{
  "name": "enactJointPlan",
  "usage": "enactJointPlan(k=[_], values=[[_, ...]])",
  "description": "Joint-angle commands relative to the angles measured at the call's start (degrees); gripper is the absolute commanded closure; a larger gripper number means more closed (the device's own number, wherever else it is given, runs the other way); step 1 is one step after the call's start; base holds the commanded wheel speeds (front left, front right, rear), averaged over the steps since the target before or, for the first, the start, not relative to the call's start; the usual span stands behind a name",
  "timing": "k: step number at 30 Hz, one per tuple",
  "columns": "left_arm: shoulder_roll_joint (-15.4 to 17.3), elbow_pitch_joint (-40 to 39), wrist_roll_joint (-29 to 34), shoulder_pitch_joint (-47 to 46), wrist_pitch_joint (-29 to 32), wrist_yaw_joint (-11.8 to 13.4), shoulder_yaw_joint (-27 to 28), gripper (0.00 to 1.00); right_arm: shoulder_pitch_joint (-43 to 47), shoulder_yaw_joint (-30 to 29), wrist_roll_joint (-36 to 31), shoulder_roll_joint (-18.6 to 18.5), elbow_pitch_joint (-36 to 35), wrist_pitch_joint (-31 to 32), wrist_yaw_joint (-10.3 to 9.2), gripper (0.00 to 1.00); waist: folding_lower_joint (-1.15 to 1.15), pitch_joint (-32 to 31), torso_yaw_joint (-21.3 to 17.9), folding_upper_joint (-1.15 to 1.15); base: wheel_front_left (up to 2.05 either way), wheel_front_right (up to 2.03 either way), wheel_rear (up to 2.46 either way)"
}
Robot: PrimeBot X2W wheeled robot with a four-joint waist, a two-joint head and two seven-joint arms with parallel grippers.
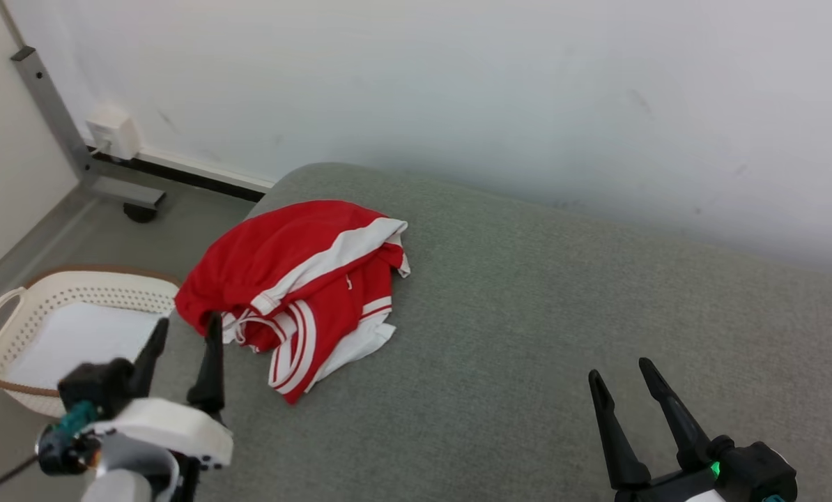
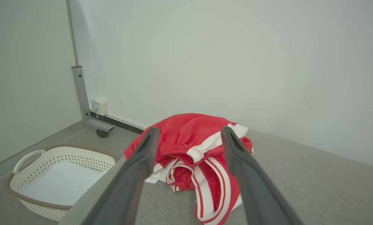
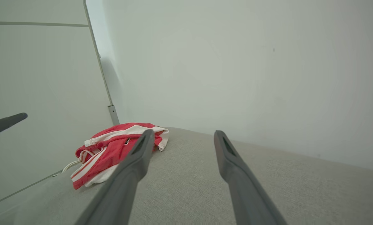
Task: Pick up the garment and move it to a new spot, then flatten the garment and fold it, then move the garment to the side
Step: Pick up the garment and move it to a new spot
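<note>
A crumpled red garment (image 1: 297,279) with white bands and stripes lies in a loose heap near the far left corner of a grey upholstered surface (image 1: 527,314), close to that surface's left edge and a little way out from the pale wall (image 1: 527,84) behind it. Nothing is gripping it. The left pincer (image 1: 187,328) hovers just in front of the heap's near left side with its two dark fingers spread wide and nothing between them. From the left wrist camera the garment (image 2: 186,131) sits straight ahead, framed between the parted fingers of that pincer (image 2: 190,131). The right pincer (image 1: 619,373) hangs over bare grey fabric well apart from the garment, to the right – its fingers are spread too and hold nothing. From the right wrist camera the garment (image 3: 111,147) lies off to the left of the parted fingers (image 3: 184,134). On the floor beside the surface's left edge stands a cream perforated laundry basket (image 1: 74,279) with a loop handle and a brown rim – white cloth lies inside it. Beyond it a grey metal post (image 1: 47,104) rises beside the wall.
</note>
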Motion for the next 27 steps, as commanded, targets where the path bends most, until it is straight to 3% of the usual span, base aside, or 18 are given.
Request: enactJointPlan(k=[1,11,18,27], values=[[1.56,0.35,-0.93,-2.28,1.87,-0.28,0.32,0.00,-0.44,0.00,-0.24,-0.13,-0.05,-0.19,-0.10,0.00,0.00,0.71,-2.10,0.00,0.00,0.00,0.00],[9.70,4.48,-6.77,-12.39,16.47,-1.44,0.48,0.00,-2.75,0.55,-0.81,-0.16,0.17,-0.19,-0.10,0.00,0.00,4.98,-10.50,0.00,0.00,0.00,0.00],[14.61,13.38,-10.61,-17.35,26.09,-1.62,-1.31,0.00,-4.09,0.88,-1.07,-0.14,0.68,-0.19,-0.10,0.00,0.00,6.84,-15.51,0.00,0.00,0.00,0.00],[20.17,22.69,-14.18,-22.00,32.23,-1.57,-5.90,0.00,-6.18,1.60,-1.03,-0.14,0.97,-0.19,-0.10,0.00,0.00,9.88,-20.52,0.00,0.00,0.00,0.00]])
